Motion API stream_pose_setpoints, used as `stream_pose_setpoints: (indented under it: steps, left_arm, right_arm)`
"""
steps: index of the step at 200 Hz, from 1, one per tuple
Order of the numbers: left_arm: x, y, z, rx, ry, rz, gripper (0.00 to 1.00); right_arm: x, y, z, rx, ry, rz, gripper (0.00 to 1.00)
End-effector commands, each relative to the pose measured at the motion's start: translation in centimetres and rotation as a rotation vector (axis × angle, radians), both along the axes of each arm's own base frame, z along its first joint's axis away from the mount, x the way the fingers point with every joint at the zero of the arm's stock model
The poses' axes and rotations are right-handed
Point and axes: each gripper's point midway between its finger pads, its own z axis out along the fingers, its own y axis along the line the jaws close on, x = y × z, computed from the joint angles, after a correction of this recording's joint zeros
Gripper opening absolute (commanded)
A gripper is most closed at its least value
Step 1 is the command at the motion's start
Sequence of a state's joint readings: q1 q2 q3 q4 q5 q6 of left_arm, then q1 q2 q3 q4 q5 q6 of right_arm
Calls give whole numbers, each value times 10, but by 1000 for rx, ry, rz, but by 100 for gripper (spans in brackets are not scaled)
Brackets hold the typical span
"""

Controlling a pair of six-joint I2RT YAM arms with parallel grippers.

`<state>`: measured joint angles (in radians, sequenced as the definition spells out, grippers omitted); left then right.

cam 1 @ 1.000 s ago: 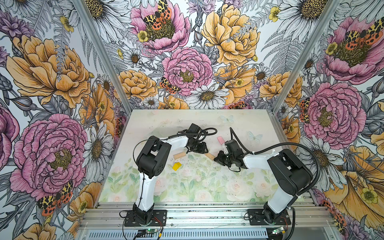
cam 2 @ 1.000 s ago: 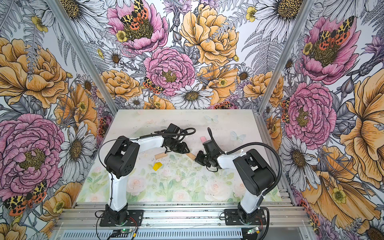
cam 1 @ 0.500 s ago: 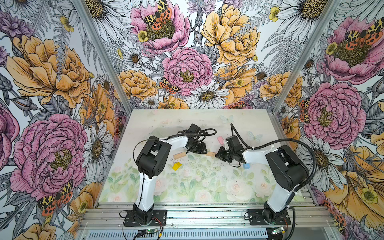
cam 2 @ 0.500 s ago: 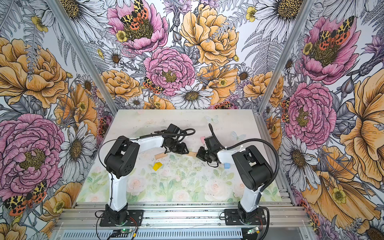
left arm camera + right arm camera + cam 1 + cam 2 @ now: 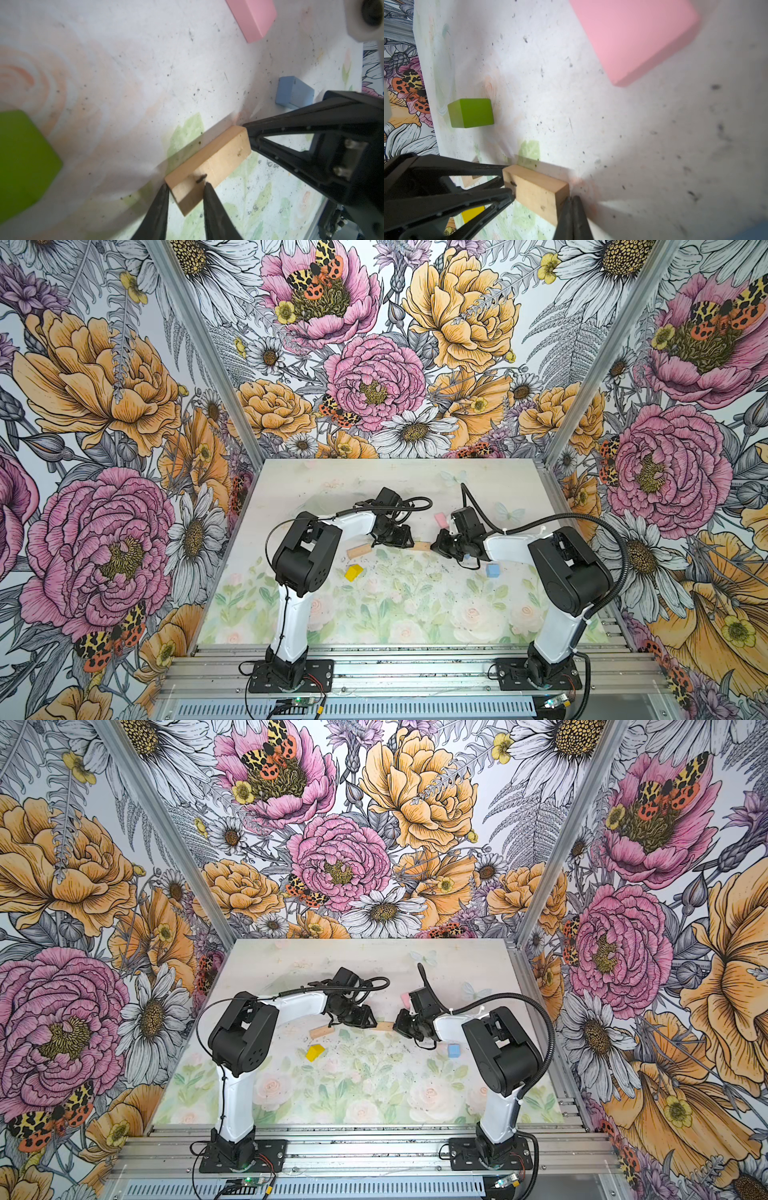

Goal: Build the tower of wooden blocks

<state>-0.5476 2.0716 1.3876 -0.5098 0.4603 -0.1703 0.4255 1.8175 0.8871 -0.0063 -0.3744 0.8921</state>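
bold floral wallpaper (image 5: 374,377) on three walls; pale flower-printed table (image 5: 399,614), metal-framed.

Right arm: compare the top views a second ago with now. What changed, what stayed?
The right arm shifted toward the back wall, uncovering the light blue cube. Its shut right tool touches one end of the tan plank. Nothing was released. The left tool, clamped on the plank's other end, the yellow piece and the pink brick stayed put.

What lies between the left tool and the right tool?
A tan plank, flat on the table. In the left wrist view, the left tool straddles one end and the shut right tool meets the other.
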Motion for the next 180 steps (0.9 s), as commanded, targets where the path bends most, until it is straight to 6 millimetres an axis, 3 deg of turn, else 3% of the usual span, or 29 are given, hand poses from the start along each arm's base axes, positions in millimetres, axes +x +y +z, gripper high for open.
stream_pose_setpoints:
  steps: [1,180]
  left_arm:
    - [-6,-3,10,-7,6,-9,31]
    - [2,4,13,18,-15,21,37]
  right_arm:
    - [6,11,1,19,-17,40,0]
    - [3,8,4,16,-5,32,0]
